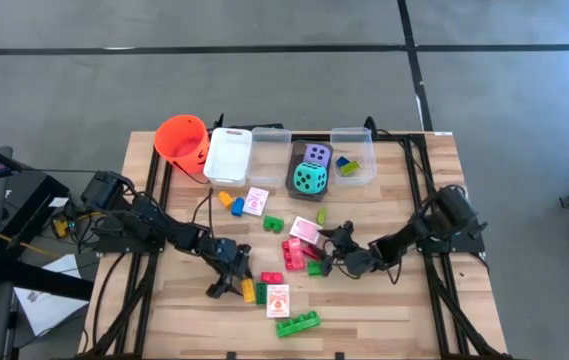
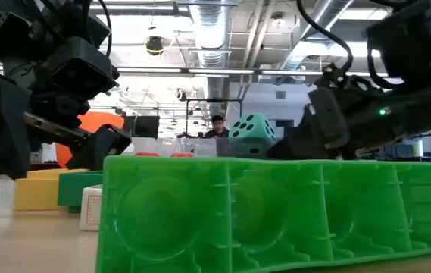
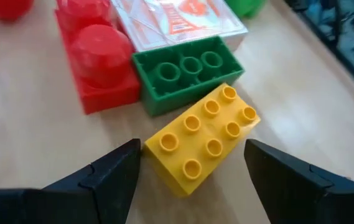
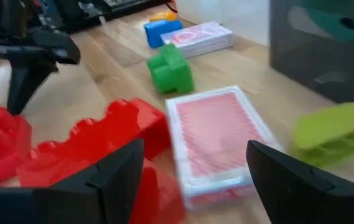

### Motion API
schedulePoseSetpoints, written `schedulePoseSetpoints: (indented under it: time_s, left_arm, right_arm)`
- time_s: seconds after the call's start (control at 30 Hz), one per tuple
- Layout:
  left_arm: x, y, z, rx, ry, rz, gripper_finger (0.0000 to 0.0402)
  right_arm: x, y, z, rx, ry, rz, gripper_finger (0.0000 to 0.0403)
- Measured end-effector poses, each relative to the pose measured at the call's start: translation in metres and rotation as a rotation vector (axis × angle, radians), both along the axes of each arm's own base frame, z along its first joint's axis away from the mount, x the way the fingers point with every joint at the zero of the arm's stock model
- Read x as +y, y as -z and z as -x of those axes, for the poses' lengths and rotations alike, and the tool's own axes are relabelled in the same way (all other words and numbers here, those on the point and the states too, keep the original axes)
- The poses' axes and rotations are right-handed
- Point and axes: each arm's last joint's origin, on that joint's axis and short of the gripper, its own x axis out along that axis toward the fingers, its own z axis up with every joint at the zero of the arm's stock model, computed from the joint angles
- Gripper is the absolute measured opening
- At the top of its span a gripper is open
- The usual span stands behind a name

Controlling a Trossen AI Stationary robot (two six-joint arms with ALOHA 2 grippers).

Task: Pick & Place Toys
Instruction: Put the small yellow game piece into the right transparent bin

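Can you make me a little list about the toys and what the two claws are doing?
left claw: open, over the yellow brick
right claw: open, over a pink-white card
dice: teal die and purple die in a dark bin
beside yellow brick: green brick, red brick
nearest table edge: long green brick
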Motion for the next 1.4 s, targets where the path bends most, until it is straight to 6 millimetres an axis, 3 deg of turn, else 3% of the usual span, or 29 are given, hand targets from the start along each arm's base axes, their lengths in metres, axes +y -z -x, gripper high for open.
schedulePoseSetpoints:
  time_s: [0.37, 0.77, 1.07, 1.4]
  left_arm:
    - [-0.009, 0.001, 0.005, -0.104, 0.200, -0.119, 0.0280]
    - [-0.025, 0.001, 0.012, -0.063, 0.192, -0.063, 0.0280]
    - [-0.024, 0.000, 0.009, -0.188, 0.217, -0.199, 0.0280]
    - [-0.034, 0.019, -0.001, -0.286, 0.213, -0.167, 0.0280]
  right_arm:
    - [0.016, -0.014, -0.026, 0.011, -0.112, 0.104, 0.0276]
    - [0.017, -0.012, -0.025, 0.037, -0.116, 0.119, 0.0276]
    - [0.017, -0.013, -0.025, 0.036, -0.116, 0.119, 0.0276]
    - [0.017, -0.013, -0.025, 0.032, -0.116, 0.117, 0.0276]
